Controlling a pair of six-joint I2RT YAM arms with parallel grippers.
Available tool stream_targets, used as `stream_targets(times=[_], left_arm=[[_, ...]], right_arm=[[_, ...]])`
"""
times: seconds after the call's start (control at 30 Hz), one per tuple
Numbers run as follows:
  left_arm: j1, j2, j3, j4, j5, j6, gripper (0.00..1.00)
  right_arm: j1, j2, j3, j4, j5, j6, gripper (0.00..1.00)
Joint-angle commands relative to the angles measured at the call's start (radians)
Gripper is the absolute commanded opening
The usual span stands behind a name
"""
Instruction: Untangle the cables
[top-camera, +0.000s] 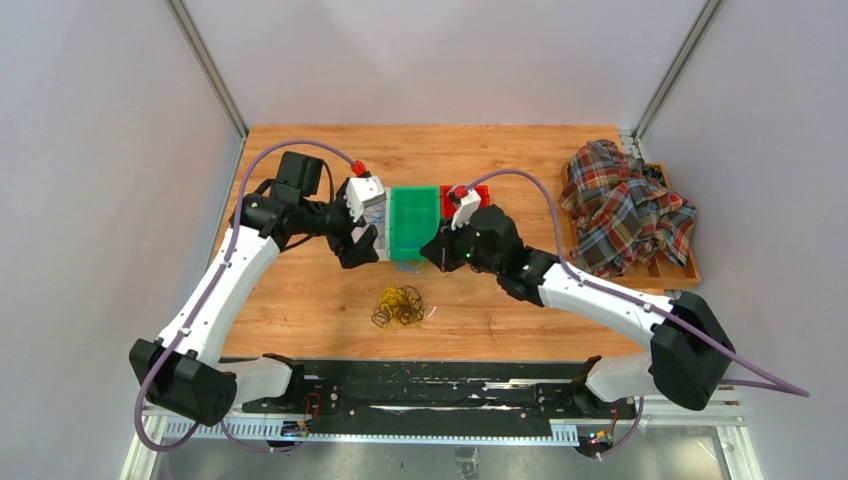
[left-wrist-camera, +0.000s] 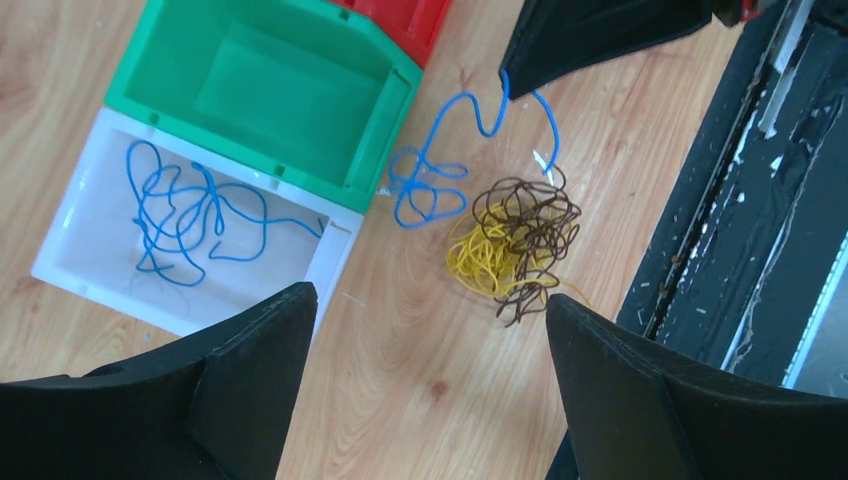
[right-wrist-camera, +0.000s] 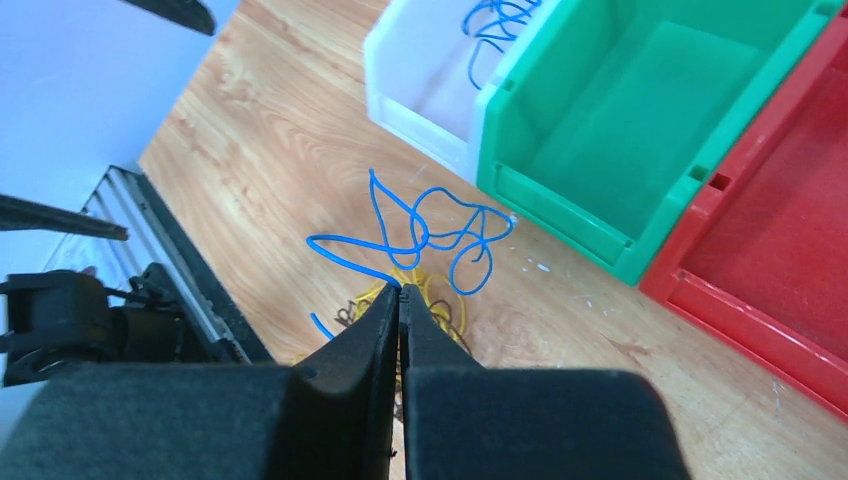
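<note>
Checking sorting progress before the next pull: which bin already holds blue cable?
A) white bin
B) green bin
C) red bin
A: a loose tangle of blue cable lies inside the white bin, while the green bin and what shows of the red bin are bare.

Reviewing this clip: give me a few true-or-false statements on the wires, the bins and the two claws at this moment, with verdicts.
1. The right claw is shut on a loose thin blue wire. True.
2. The green plastic bin holds a yellow wire. False: it is empty.
3. The white plastic bin contains a coil of blue wire. True.
4. The thin yellow wire and thin brown wire lie tangled together on the wooden table. True.
5. The left claw grips the thin brown wire. False: it is open and holds nothing.
</note>
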Motion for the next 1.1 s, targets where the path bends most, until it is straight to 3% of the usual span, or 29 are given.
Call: stream_targets(times=[0.0,0.43,0.6,0.7,0.93,1.0,1.07], left_arm=[[-0.012,-0.006,0.074,0.003,0.062,0.0,0.92],[-0.061,0.001,0.075,0.005,0.011,0.034,0.93],[-0.063,-0.006,0.073,0.015,0.029,0.04,0.85],[-0.062,-0.008,0.06,0.015,0.07,0.049,0.72],[-0.061,-0.001,0.068,0.035,0.017,0.045,0.1],[-0.062,-0.01,0.059,0.081,-0.037,0.021,0.01],[-0.062,-0.017,0.048,0.14,-0.097,-0.013,0.01]], right_arm=[[-0.013,-0.047,0.069,-0.03,-0.1,-0.034,0.01],[-0.012,-0.067,0.195,-0.007,-0.25,0.006,0.0],[-0.012,-0.071,0.195,0.022,-0.317,0.075,0.01],[-0.013,-0.08,0.167,0.055,-0.319,0.106,0.01],[-0.026,-0.087,0.132,0.11,-0.316,0.159,0.01],[-0.033,-0.086,0.131,0.104,-0.311,0.168,0.0],[-0.035,-0.086,0.126,0.104,-0.297,0.172,0.01]])
